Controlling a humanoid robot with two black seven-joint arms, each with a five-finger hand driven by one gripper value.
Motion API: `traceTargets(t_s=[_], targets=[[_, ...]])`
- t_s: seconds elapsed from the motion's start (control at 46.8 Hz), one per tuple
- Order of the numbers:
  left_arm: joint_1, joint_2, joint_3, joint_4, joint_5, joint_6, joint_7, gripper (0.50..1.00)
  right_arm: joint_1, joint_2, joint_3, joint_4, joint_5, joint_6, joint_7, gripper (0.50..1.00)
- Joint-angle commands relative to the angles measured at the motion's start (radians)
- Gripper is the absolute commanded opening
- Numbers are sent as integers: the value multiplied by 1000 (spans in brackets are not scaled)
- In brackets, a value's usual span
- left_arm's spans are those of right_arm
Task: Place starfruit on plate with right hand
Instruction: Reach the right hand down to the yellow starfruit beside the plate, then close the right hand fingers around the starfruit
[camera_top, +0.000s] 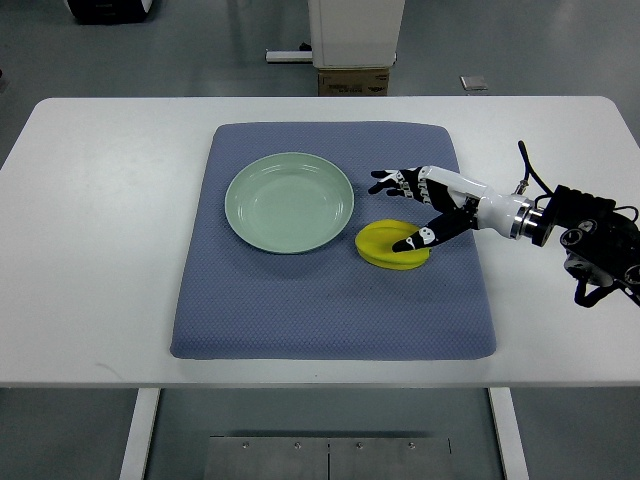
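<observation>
A yellow starfruit lies on the blue mat, just right of the pale green plate. The plate holds nothing. My right hand reaches in from the right edge and hovers over the starfruit's right side. Its fingers are spread, the thumb resting over the fruit and the other fingers pointing left above it. The hand does not grasp the fruit. The left arm is out of the picture.
The mat covers the middle of a white table. A cardboard box and a white stand base sit beyond the table's far edge. The right arm's black wrist housing and cables lie over the table's right side.
</observation>
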Motion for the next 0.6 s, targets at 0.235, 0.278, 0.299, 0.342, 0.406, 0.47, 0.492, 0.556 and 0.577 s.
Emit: traceTargets(t_s=[0.235, 0.278, 0.299, 0.342, 0.406, 0.47, 0.492, 0.556, 0.577], targets=[[0, 0, -1, 0, 0, -2, 0, 1000, -19, -5, -46, -7, -5, -61, 4, 1000], [0, 0, 1, 0, 0, 0, 0, 1000, -20, -5, -49, -5, -5, -61, 4, 1000], [0, 0, -1, 0, 0, 0, 0, 1000, -22, -5, -52, -7, -5, -61, 4, 998], [0, 0, 1, 0, 0, 0, 0, 1000, -25, -6, -58, -5, -4, -61, 4, 1000], [0, 0, -1, 0, 0, 0, 0, 1000, -25, -5, -66, -5, -4, -63, 4, 998], [0, 0, -1, 0, 0, 0, 0, 1000, -26, -5, -72, -7, -5, -66, 4, 993], [0, 0, 1, 0, 0, 0, 0, 1000, -26, -5, -73, -7, -4, -66, 4, 991], [0, 0, -1, 0, 1, -2, 0, 1000, -28, -3, -75, -7, -5, -69, 4, 985], [0, 0, 1, 0, 0, 0, 0, 1000, -28, -3, -75, -7, -5, -69, 4, 981]])
